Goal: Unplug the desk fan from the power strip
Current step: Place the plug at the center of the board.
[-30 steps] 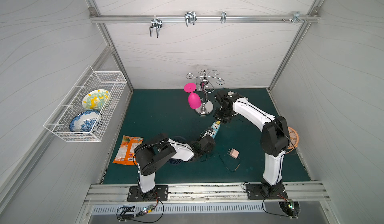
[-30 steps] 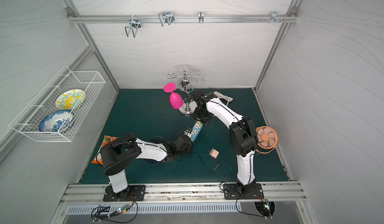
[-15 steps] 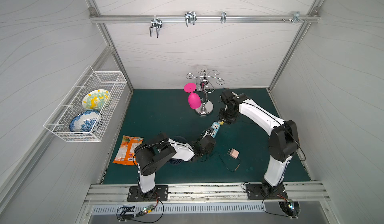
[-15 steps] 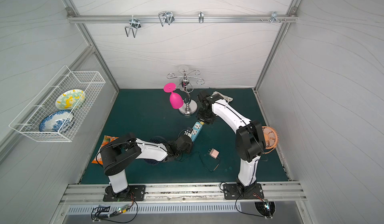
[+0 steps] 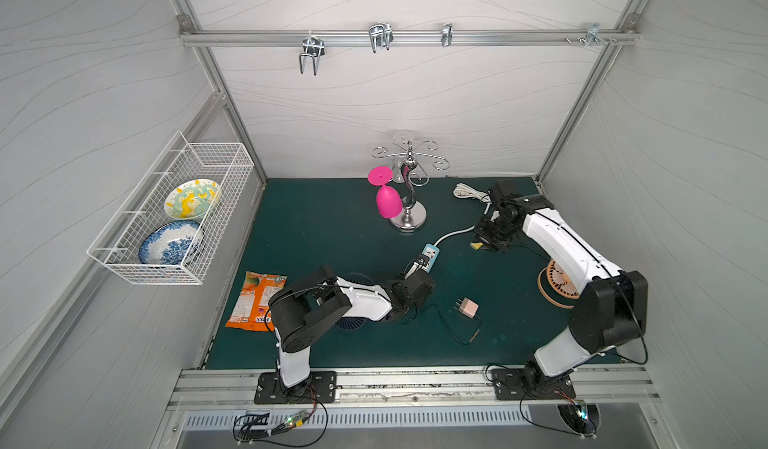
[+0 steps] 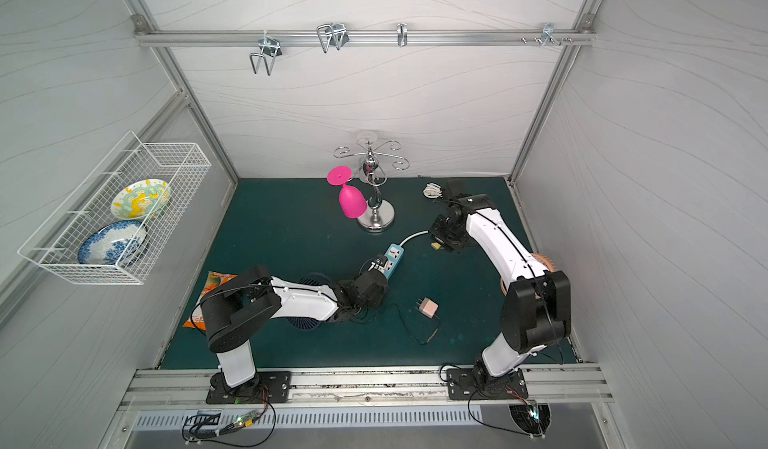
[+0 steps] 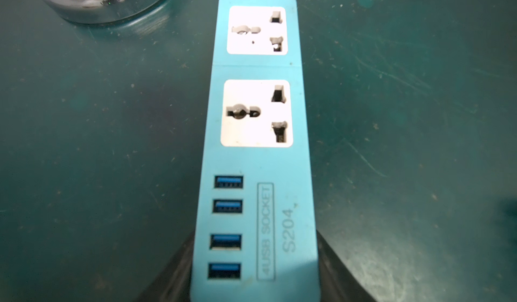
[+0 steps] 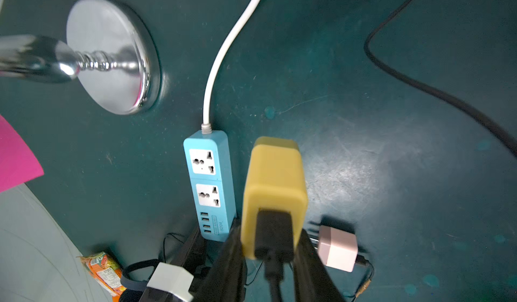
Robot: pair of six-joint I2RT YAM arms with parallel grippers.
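As the eye went in from the front edge of the desk (image 5: 324, 226), an orange snack bag (image 5: 257, 297) lay near the front-left corner. A pink adapter (image 5: 468, 307) sat loose toward the front, right of centre. A dark-blue grille (image 5: 351, 326) peeked out from under the left arm (image 5: 361, 301).

Just behind, the left gripper (image 7: 254, 247) was down low, its fingers (image 7: 335, 275) flanking the near end of the power strip (image 7: 257, 160). They looked tight against both sides, but squeezing or merely alongside? I could not tell. The power strip lay flat about mid-desk, slanted, with its USB ports at the near end and both sockets uncovered.

Over by the right edge, a small peach fan (image 5: 555, 284) stood partly hidden behind the right arm (image 5: 561, 243). Further back, the right gripper (image 8: 272, 239) was clamped firmly on a yellow plug (image 8: 275, 180), with a black cable (image 8: 274, 275) trailing from it. It held the plug well apart from the strip.

The strip's white cord (image 5: 453, 233) ran off toward a coil (image 5: 465, 191) in the back-right corner. Near the back edge stood a chrome stand (image 5: 409, 220) with a pink glass (image 5: 388, 201) hanging upside down from it. On the left wall, a wire basket (image 5: 124, 255) held two bowls (image 5: 171, 241). On the back wall, a rail (image 5: 498, 37) carried hooks (image 5: 379, 37).
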